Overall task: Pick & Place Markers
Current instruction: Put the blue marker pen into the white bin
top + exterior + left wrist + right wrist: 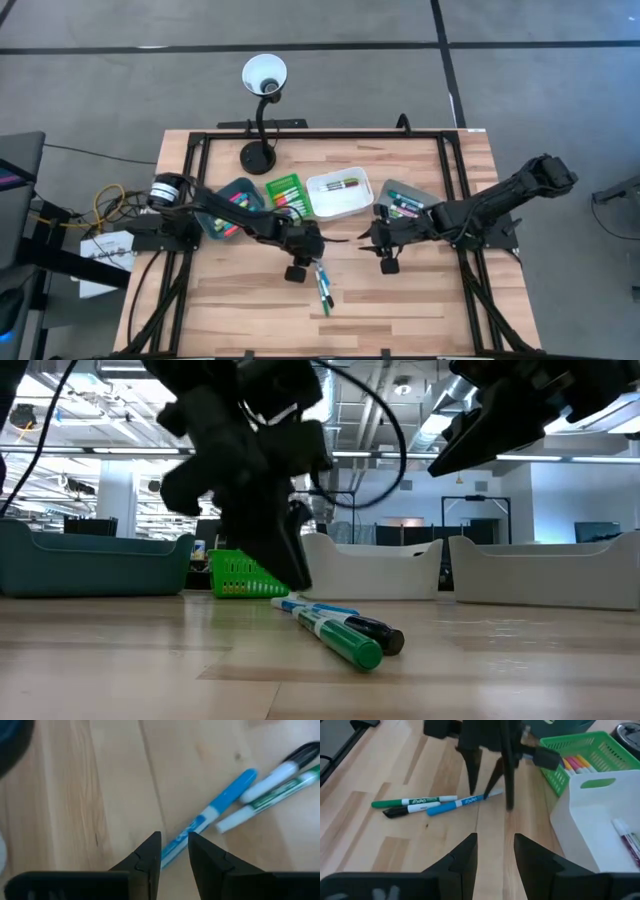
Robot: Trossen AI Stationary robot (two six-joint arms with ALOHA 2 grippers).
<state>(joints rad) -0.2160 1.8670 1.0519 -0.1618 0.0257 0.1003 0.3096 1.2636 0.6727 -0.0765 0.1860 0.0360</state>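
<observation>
Three markers lie together on the wooden table: a green one [415, 801], a black-capped one [412, 810] and a blue one [455, 805], seen again in the high view as the markers [322, 290]. My left gripper [174, 842] points steeply down over the blue marker [220, 805]. It is open, with one fingertip on each side of the marker's white barrel end, just above the table. My right gripper [495, 845] hangs open over bare wood near the white bin, with nothing between its fingers.
Four bins stand in a row behind the markers: teal [235, 205], green [580, 750] with several markers, white [590, 810] with a few markers, and a grey one [405, 200]. A white lamp [262, 80] stands at the far edge. Bare wood lies near the front.
</observation>
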